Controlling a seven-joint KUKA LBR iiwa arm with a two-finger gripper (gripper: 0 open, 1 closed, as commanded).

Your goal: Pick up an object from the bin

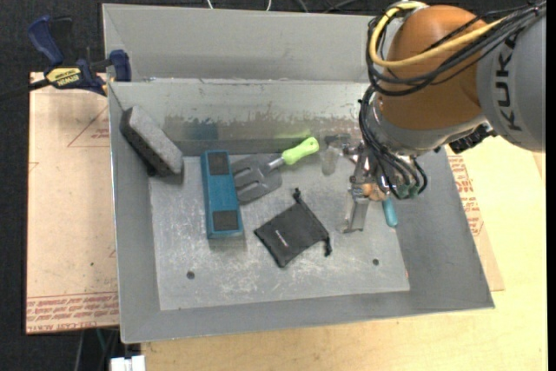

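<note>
My gripper (372, 217) hangs low over the right part of the bin floor, open, one grey finger (354, 213) on the left and a teal-tipped one (390, 212) on the right, with bare floor between them. A flat black pouch (293, 235) lies just left of the gripper, apart from it. Farther left and toward the back wall lies a metal tool with a bright green handle (300, 151). A blue oblong block with dark insets (221, 195) lies beside the tool's head.
A long black block (150, 146) leans in the bin's back left corner. The arm's orange cover and cables hang over the bin's right back part. Bare floor runs along the front and right of the bin.
</note>
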